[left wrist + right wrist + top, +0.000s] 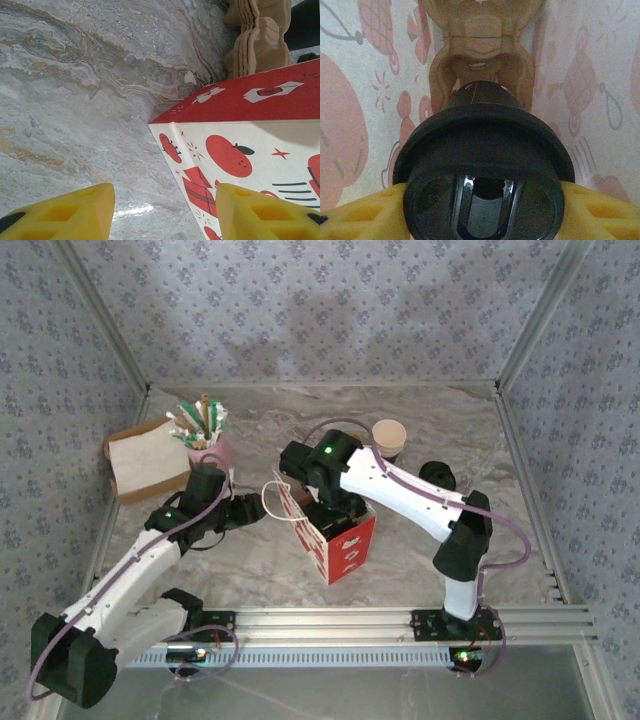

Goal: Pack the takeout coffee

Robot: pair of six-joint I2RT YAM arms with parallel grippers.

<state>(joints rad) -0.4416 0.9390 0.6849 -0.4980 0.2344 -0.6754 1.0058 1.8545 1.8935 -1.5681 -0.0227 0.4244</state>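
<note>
The takeout coffee, a small black paper cup [482,95] with its black lid [485,150] on, hangs inside the red paper bag [345,545]. My right gripper [485,200] is shut on it, one yellow finger at each side of the lid. In the top view the right gripper [335,512] reaches down into the bag's open mouth. Under the cup lies the brown cardboard carrier [480,55]. My left gripper [165,192] is open beside the bag [240,155], whose corner lies between its fingers [75,212]. It sits left of the bag [258,508].
A white and tan paper cup [389,437] stands behind the bag, and a black round object [437,475] sits to its right. At the back left are a pink cup of straws [205,435] and a cardboard tray of napkins [150,462]. Brown cardboard [260,35] shows past the bag.
</note>
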